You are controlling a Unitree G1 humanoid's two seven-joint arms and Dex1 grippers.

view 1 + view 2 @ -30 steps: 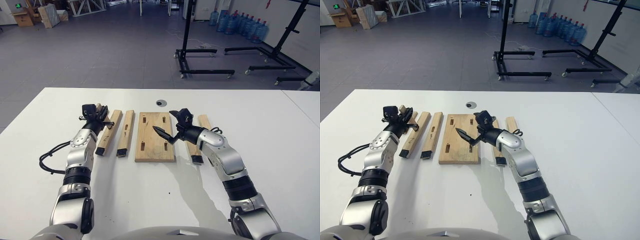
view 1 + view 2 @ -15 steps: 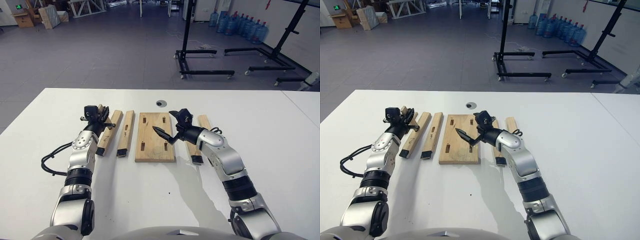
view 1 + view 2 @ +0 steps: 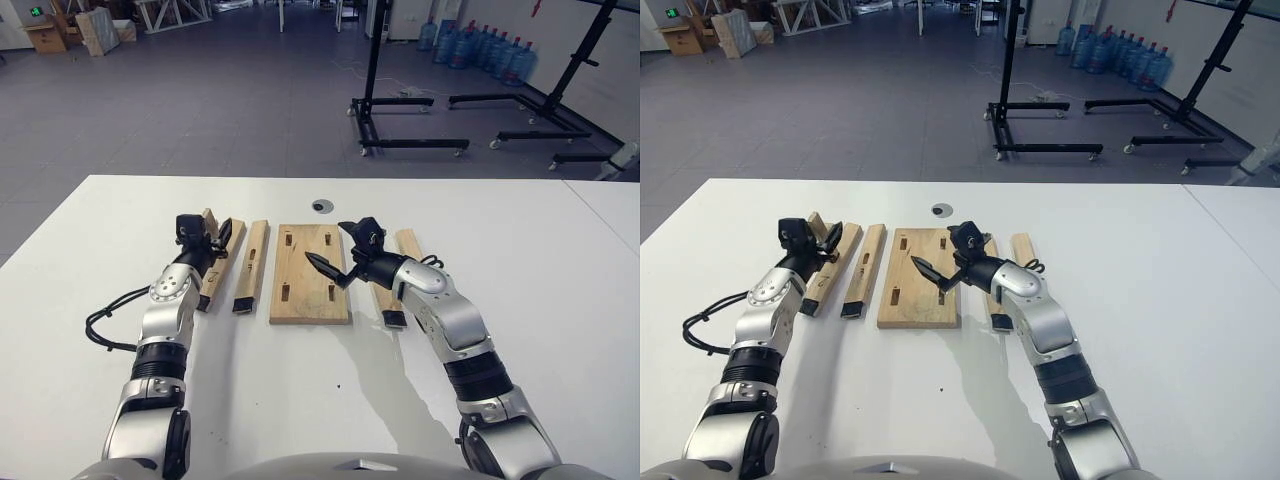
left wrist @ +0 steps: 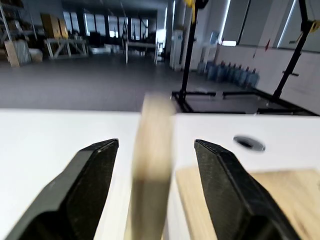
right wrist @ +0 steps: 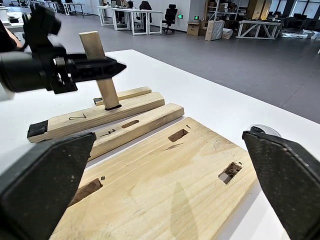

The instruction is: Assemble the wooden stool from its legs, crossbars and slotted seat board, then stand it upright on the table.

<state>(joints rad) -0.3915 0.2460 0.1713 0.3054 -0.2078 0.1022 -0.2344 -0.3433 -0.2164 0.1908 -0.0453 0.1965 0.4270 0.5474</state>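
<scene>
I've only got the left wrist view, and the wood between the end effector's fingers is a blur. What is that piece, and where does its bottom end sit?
Observer: It's a short wooden crossbar, standing nearly upright. Its bottom end rests on the leg lying farther from the seat board, apparently at a slot.
Operator: Is the right arm in the way?
Observer: No. The right end effector hovers open over the seat board, apart from the crossbar.
</scene>
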